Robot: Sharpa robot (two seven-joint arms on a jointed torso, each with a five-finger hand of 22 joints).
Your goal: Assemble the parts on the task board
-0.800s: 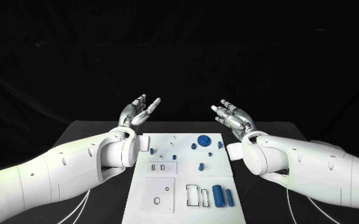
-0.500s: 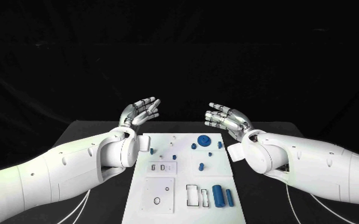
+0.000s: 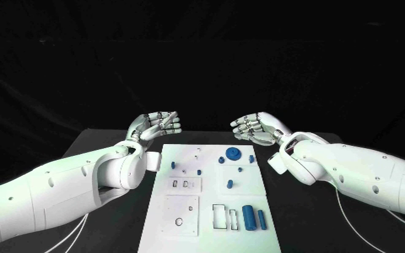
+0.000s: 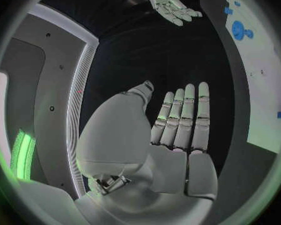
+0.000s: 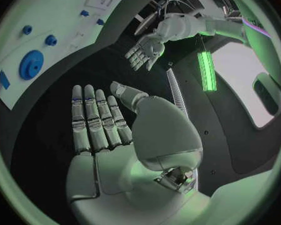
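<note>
Between empty spread left hand [image 3: 154, 126] and right hand [image 3: 257, 129]: task board [image 3: 190, 218], nearer robot.

Bulky white arms, silver left hand [image 3: 154, 126] and right hand [image 3: 258, 128], thin pale cables.

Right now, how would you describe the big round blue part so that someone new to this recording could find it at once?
Start at the white task board in the middle of the black table and go to its far end, between the two raised hands. The round blue part lies there, nearer the right hand. It is a wide disc, far broader than the small blue pieces around it.
</note>
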